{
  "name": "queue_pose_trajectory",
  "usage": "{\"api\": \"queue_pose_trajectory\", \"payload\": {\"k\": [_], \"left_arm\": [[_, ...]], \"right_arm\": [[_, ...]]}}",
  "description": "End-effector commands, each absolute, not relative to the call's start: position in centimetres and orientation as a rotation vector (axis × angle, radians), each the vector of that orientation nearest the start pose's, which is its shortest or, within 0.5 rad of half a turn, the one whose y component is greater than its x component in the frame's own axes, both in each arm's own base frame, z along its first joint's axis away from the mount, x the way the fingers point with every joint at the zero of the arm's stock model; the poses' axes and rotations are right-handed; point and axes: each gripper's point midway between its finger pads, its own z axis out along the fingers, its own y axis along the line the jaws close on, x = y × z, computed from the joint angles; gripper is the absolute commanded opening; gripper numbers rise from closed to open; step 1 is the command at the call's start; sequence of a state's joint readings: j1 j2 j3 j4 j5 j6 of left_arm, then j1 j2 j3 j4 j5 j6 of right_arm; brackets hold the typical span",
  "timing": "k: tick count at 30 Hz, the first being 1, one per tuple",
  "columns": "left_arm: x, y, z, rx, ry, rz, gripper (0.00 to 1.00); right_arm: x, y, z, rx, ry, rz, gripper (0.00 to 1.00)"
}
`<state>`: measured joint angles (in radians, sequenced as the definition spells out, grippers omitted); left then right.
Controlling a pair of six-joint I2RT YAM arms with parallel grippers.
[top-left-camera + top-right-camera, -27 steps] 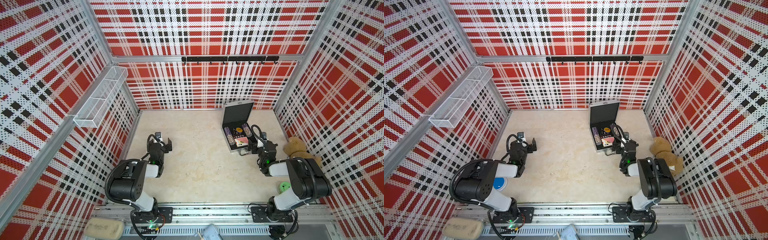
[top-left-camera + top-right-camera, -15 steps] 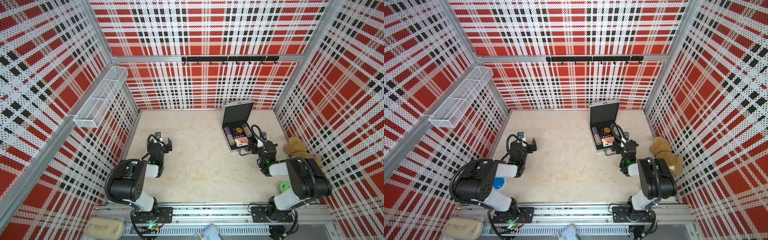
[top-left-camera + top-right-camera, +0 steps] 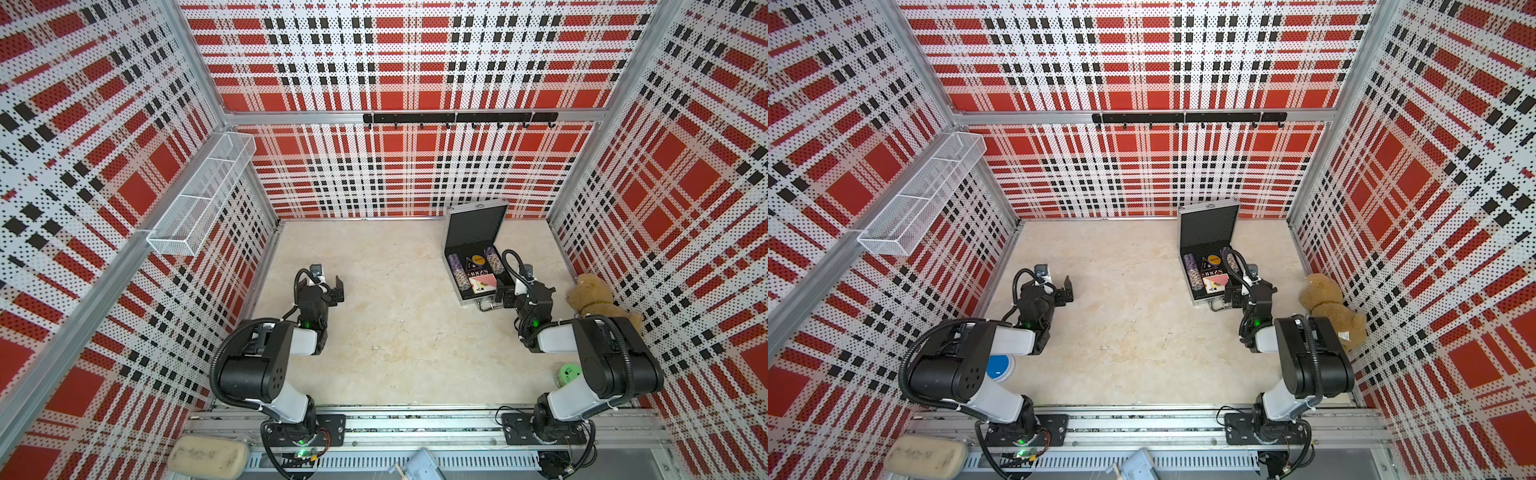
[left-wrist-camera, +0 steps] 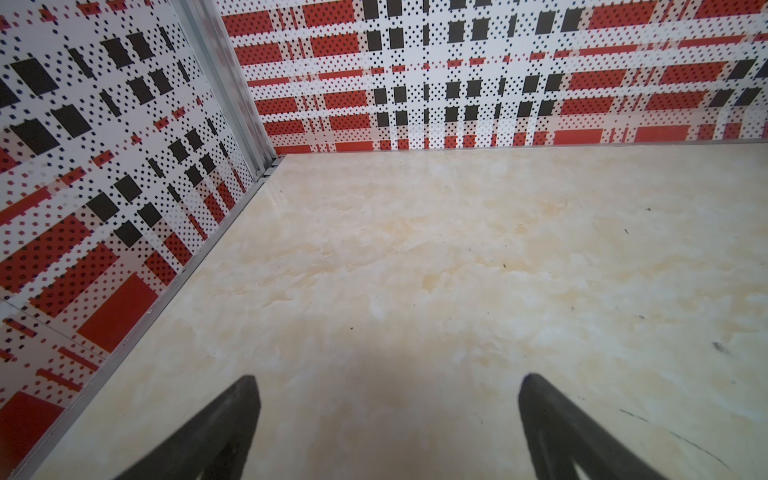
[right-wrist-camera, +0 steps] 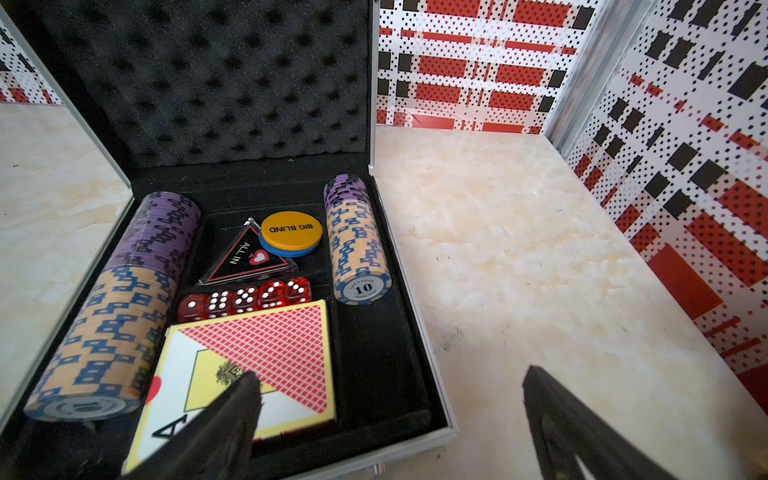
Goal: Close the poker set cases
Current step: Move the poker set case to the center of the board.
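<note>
The poker set case point(image 3: 456, 266) lies at the back right of the table in both top views, its lid point(image 3: 1206, 226) standing upright. Black foam point(image 5: 208, 83) lines the lid, and the base holds chip rows point(image 5: 357, 241), red dice point(image 5: 245, 297) and a card deck point(image 5: 266, 349). My right gripper point(image 3: 525, 294) is open at the case's front right corner, near its handle point(image 3: 486, 306). In the right wrist view one of its fingers point(image 5: 232, 411) hangs over the cards and the other is over bare table. My left gripper point(image 3: 326, 289) is open above bare table point(image 4: 386, 386), far from the case.
A brown teddy bear point(image 3: 590, 299) sits against the right wall beside the right arm. A green object point(image 3: 567, 374) lies near the right arm's base, a blue disc point(image 3: 998, 368) under the left arm. A wire basket point(image 3: 199, 199) hangs on the left wall, a hook rail point(image 3: 457, 118) on the back wall.
</note>
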<state>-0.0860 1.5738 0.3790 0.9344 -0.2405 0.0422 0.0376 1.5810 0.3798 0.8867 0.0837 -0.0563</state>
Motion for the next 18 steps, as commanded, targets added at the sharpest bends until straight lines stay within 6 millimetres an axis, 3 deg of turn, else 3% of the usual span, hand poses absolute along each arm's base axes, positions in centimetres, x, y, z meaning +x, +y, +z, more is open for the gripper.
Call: {"api": "queue_pose_trajectory", "payload": {"k": [1, 9, 12, 18], "left_arm": [[40.7, 0.5, 11.9, -0.067, 1.793, 0.179, 0.99], [40.6, 0.5, 12.0, -0.067, 1.791, 0.176, 0.99], [40.7, 0.2, 12.9, -0.047, 1.802, 0.182, 1.0], [41.4, -2.0, 15.9, 0.054, 1.87, 0.209, 0.99]], "right_arm": [[40.9, -0.1, 10.8, -0.021, 1.835, -0.095, 1.0], [40.8, -0.1, 11.3, -0.024, 1.828, -0.099, 1.0], [40.7, 0.7, 12.6, -0.067, 1.854, -0.1, 1.0], [40.5, 3.5, 13.6, -0.082, 2.112, -0.007, 1.0]]}}
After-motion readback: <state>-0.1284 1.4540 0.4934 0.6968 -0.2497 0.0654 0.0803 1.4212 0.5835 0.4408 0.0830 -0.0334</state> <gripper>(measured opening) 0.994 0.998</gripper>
